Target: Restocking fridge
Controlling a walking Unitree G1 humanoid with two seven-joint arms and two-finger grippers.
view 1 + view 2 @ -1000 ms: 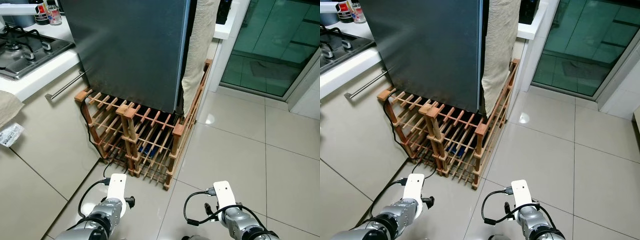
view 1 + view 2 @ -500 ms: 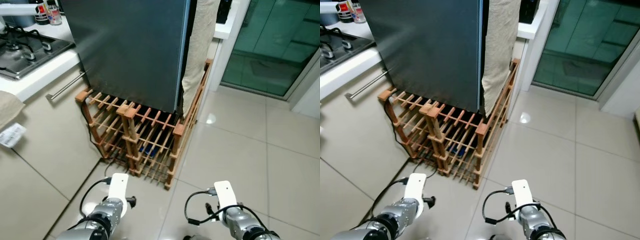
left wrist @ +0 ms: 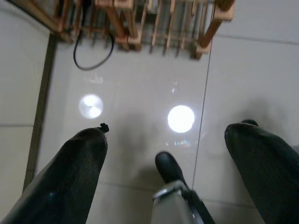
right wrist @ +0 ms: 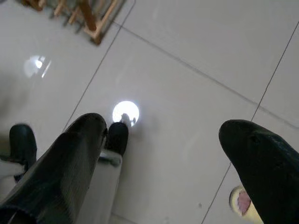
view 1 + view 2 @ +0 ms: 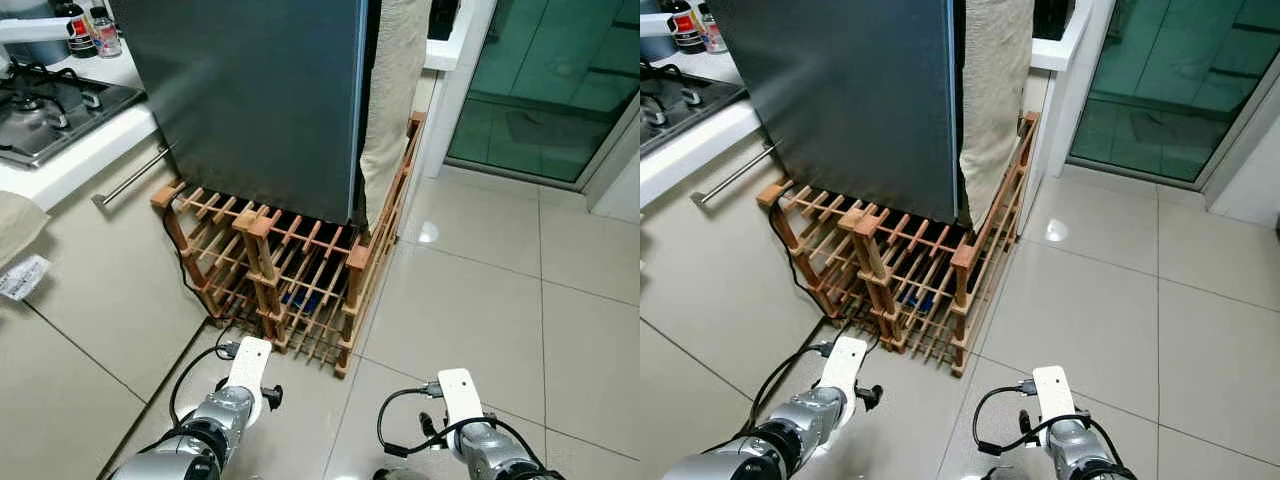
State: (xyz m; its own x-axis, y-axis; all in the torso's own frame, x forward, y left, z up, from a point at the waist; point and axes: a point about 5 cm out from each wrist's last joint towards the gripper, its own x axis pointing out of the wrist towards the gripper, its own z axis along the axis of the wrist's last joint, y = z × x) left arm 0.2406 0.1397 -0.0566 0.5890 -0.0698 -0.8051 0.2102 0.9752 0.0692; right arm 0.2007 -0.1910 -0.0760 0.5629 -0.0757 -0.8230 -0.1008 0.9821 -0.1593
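Note:
The dark grey fridge (image 5: 260,100) stands shut in front of me, raised on a wooden lattice rack (image 5: 290,285). A beige cloth (image 5: 395,90) hangs down its right side. Both silver arms hang low by my body, the left arm (image 5: 215,430) near the rack's front corner and the right arm (image 5: 470,440) over bare tiles. In the left wrist view my left gripper (image 3: 166,135) is open above the glossy floor with nothing between its fingers. My right gripper (image 4: 161,126) is also open and empty over the tiles.
A gas hob (image 5: 40,100) and white counter lie at the left, above a cupboard with a bar handle (image 5: 130,175). A black cable (image 5: 185,270) runs down the rack. A glass sliding door (image 5: 560,80) is at the back right. My black foot (image 3: 168,165) rests on the beige floor tiles (image 5: 480,280).
The whole picture has shifted slightly, so the camera moved. Both arms still hang low, the left wrist a little further forward. Nothing was taken hold of.

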